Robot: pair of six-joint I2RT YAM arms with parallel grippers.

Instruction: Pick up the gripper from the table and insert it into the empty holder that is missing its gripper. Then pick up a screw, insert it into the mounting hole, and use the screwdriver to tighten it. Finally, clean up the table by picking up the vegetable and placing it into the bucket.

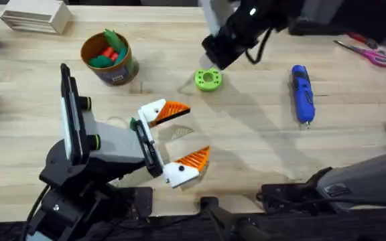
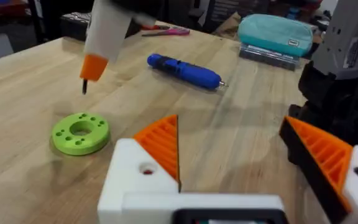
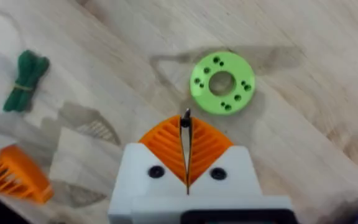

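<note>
We can make out the tiny dark screw (image 3: 186,116) pinched at the right gripper's (image 3: 187,121) tips, and the scissors (image 1: 365,50) lie partly hidden overhead.

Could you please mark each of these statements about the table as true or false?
1. The blue screwdriver lies on the table, with neither gripper holding it. True.
2. The left gripper has its jaws shut. False: they stand open, with the orange pads well apart.
3. The green ring sits inside the bucket. False: it lies flat on the table, just under the right gripper.
4. The vegetable lies on the table, outside the bucket. True.
5. The right gripper's jaws are wide open and empty. False: they are shut, with a small dark screw at their tip.
</note>
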